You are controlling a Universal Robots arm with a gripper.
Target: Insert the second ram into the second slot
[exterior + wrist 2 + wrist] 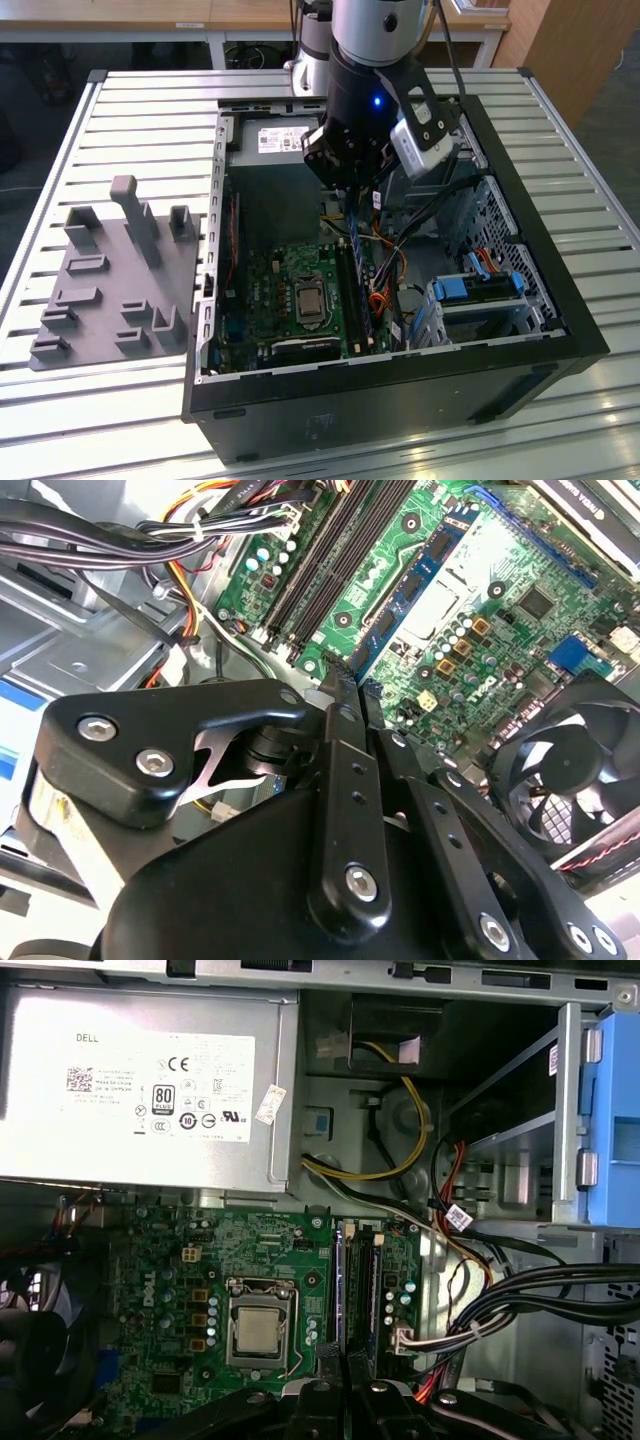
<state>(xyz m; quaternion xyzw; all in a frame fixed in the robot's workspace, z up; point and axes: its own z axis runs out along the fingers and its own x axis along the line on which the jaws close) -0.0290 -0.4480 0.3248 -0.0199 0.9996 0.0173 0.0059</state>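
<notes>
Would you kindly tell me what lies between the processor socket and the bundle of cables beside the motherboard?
In the first wrist view, the black memory slots lie between the processor socket and the cable bundle.

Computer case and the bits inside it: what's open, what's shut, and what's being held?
computer case: lying on its side, cover off, open.
end effector: shut on the second ram.
second ram: held on edge over the motherboard; seated or not, cannot tell.
black memory slots: empty.
processor: bare, no cooler on it.
</notes>
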